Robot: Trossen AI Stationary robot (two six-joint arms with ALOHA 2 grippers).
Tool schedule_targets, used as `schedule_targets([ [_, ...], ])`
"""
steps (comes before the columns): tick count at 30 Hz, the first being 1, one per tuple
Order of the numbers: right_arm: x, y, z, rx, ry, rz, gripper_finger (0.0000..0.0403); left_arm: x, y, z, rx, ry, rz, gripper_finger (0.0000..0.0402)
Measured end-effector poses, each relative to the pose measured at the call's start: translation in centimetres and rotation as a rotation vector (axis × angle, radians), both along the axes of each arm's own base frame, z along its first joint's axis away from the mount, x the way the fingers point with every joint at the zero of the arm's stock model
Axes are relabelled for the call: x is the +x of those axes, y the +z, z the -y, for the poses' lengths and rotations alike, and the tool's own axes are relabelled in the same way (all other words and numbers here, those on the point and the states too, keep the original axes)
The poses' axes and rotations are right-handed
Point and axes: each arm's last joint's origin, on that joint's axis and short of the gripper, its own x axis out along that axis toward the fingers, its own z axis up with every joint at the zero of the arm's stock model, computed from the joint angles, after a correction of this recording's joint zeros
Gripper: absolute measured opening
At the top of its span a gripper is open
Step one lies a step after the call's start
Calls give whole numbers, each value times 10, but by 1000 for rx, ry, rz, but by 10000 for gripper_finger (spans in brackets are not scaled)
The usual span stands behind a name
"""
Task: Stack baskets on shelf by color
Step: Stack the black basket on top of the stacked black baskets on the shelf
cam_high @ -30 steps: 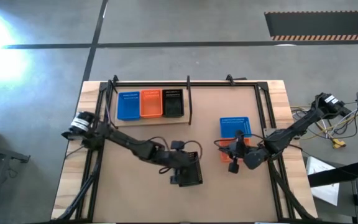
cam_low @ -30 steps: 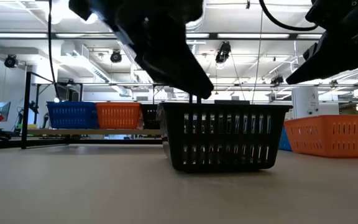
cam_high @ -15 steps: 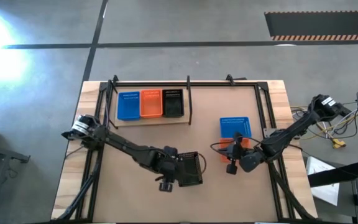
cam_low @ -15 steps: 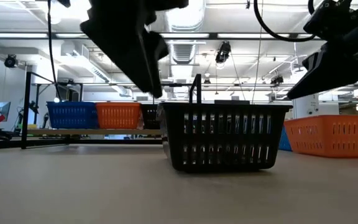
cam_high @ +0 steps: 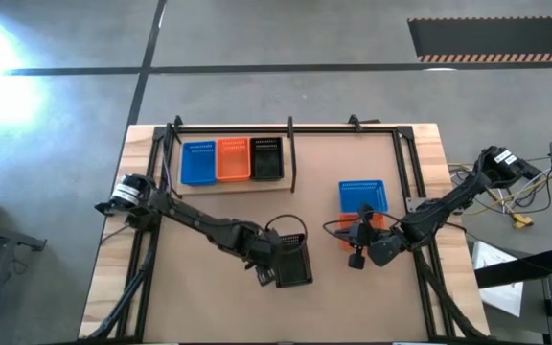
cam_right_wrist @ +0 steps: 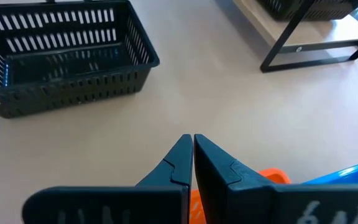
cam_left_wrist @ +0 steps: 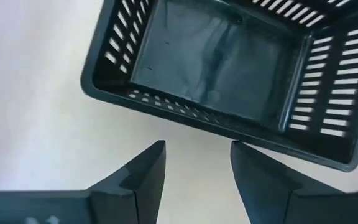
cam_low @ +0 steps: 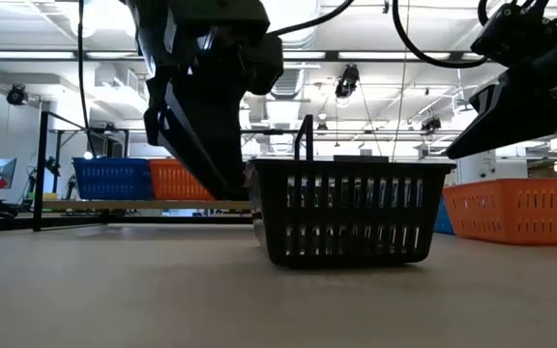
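Note:
A black basket (cam_high: pixel 295 264) stands on the brown tabletop near the middle front, also seen in the low view (cam_low: pixel 351 208). My left gripper (cam_high: pixel 270 275) hangs open just off the basket's left side, fingers slanting down, touching nothing; its wrist view shows the black basket (cam_left_wrist: pixel 229 68) beyond the fingertips. My right gripper (cam_high: pixel 357 255) is shut and empty above an orange basket (cam_high: pixel 364 230), with a blue basket (cam_high: pixel 362 195) behind it. On the shelf (cam_high: pixel 238 182) stand a blue basket (cam_high: pixel 198 162), an orange basket (cam_high: pixel 232 160) and a black basket (cam_high: pixel 266 159).
Black metal rods (cam_high: pixel 292 158) frame the shelf and run along the table's sides (cam_high: pixel 415 192). Bare tabletop lies in front of the shelf and between the two arms. Cables and gear sit off the table's right edge (cam_high: pixel 516 206).
My left gripper has gone from above the black basket toward the table's left, off the basket's left wall, rolling about its own line and tipping to point more steeply down. The black basket has stayed where it was.

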Motion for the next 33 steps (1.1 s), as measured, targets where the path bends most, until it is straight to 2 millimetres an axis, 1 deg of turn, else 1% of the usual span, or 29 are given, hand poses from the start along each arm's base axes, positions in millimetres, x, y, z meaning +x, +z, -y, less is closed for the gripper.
schedule_targets([
  [2,0,0,0,0,0,0,9,0,1,-1,-7,-1,-3,176],
  [5,0,0,0,-1,0,-1,9,-4,9,-4,-18,1,-1,202],
  [7,0,0,0,-1,0,-1,9,-5,16,-6,-26,21,26,221],
  [10,0,0,0,-1,0,-1,9,-5,19,-9,-2,80,58,246],
  [13,0,0,0,-1,0,-1,9,-5,17,-11,5,179,64,257],
  [15,0,0,0,-1,0,0,9,-3,11,-11,-4,226,58,258],
  [17,0,0,0,-1,0,0,9,-3,2,-11,1,244,29,258],
  [20,0,-1,0,-2,0,-2,9,2,1,-10,-15,267,67,258],
  [23,-1,-1,0,-4,0,-4,9,6,0,-8,-42,271,123,249],
  [25,-1,-2,1,-4,0,-4,9,6,-1,-9,-42,274,122,234],
  [28,-1,-2,1,-6,0,-7,9,6,-3,-12,-40,281,119,203],
  [33,-1,-3,1,-7,-1,-8,9,2,-15,-19,-42,294,102,145],
])
